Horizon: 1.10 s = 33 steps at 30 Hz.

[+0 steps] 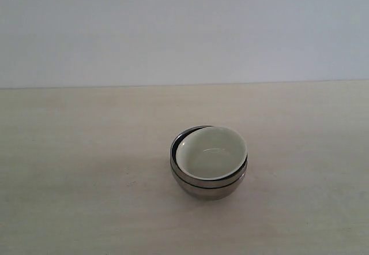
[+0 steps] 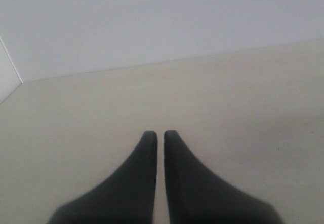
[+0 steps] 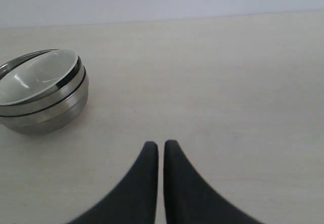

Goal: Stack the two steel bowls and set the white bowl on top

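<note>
Near the middle of the table the two steel bowls (image 1: 209,183) sit nested one in the other. The white bowl (image 1: 212,151) rests in the upper one, tilted, its rim raised on the right. The right wrist view shows the same stack (image 3: 48,110) with the white bowl (image 3: 38,76) inside. My right gripper (image 3: 161,144) is shut and empty, well apart from the stack. My left gripper (image 2: 156,133) is shut over bare table, with no bowl in its view. Neither gripper appears in the exterior view.
The pale wooden table (image 1: 86,168) stretches around the stack. A plain light wall (image 1: 184,30) rises behind its far edge. A white panel corner (image 2: 6,77) shows in the left wrist view.
</note>
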{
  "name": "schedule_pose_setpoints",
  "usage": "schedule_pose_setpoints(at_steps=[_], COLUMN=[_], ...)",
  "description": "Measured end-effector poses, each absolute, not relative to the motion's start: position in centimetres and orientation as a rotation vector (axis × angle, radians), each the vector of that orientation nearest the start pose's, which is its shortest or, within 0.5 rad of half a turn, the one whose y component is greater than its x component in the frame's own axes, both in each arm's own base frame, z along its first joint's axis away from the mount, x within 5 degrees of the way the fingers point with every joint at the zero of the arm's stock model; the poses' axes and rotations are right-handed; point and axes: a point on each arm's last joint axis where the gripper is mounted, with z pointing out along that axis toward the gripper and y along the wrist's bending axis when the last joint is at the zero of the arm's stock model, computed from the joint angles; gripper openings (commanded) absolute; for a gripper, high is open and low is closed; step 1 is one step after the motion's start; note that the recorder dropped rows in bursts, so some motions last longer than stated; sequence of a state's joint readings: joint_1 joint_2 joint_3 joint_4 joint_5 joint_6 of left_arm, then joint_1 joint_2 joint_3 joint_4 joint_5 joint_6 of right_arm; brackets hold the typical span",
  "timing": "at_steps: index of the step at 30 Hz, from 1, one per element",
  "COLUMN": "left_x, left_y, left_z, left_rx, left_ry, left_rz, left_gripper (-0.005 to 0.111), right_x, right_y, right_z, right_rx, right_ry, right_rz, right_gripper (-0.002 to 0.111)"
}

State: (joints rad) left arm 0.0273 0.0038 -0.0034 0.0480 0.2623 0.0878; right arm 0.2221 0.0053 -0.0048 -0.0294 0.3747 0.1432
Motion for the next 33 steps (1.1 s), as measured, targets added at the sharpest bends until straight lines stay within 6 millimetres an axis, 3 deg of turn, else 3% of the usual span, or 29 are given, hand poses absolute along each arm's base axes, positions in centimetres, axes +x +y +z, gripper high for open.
schedule_pose_setpoints(at_steps=[20, 33], left_x=[5.52, 5.52], left_y=[0.26, 0.26], left_z=[19.04, 19.04], left_rx=[0.084, 0.084], left_ry=[1.746, 1.746], left_rz=[0.129, 0.129], left_gripper=[0.004, 0.004], right_x=[5.19, 5.27], right_y=[1.04, 0.52], right_z=[18.08, 18.08], right_rx=[-0.092, 0.002], right_ry=[1.863, 1.862], right_rz=[0.215, 0.149], right_gripper=[0.000, 0.000])
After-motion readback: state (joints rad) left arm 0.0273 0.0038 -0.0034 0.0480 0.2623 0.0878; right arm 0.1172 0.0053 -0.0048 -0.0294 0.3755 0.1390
